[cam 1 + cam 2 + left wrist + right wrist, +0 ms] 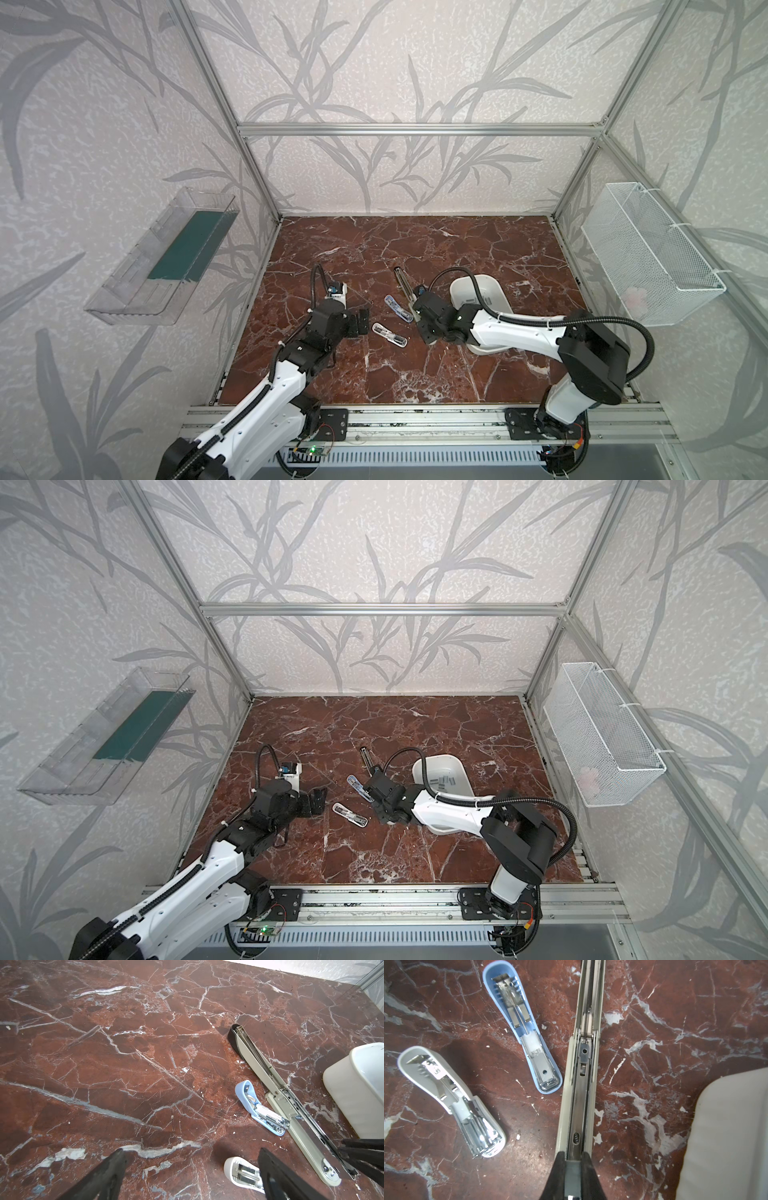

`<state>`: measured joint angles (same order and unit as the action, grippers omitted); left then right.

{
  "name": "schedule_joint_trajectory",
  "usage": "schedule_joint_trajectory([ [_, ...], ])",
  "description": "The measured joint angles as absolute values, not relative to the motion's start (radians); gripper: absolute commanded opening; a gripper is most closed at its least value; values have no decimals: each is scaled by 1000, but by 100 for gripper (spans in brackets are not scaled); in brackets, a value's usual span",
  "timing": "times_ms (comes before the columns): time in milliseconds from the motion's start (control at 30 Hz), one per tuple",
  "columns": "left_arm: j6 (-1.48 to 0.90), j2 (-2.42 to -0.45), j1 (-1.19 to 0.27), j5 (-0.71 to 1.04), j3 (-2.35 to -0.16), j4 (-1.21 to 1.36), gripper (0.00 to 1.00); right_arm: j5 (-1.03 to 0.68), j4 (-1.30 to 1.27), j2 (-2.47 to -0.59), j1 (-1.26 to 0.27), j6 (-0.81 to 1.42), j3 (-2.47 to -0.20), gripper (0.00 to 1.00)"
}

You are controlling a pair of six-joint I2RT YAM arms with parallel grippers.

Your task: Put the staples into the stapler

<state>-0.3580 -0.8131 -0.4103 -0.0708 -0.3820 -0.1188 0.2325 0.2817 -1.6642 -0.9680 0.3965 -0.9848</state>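
- Right wrist view: the right gripper (572, 1156) is clenched on a grey staple strip (572, 1178), poised at the end of the long stapler (581, 1084), whose channel lies open.
- In a top view, loose staples (444, 781) lie in the white tray (419, 766), about 4 o'clock from that stapler.
- The left gripper (318, 800), jaws released and empty, hovers at 10 o'clock from the white stapler (349, 816).
- The blue stapler (359, 787) also lies open.
- Progress, as judged: a strip is fetched but not yet seated. Sliding it in and closing the stapler remain.
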Motion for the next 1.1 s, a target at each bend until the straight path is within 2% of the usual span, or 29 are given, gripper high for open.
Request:
schedule_joint_trajectory([
  [1100, -358, -798, -410, -71, -376, -118, 99, 235, 293, -1667, -973, 479, -972, 4],
])
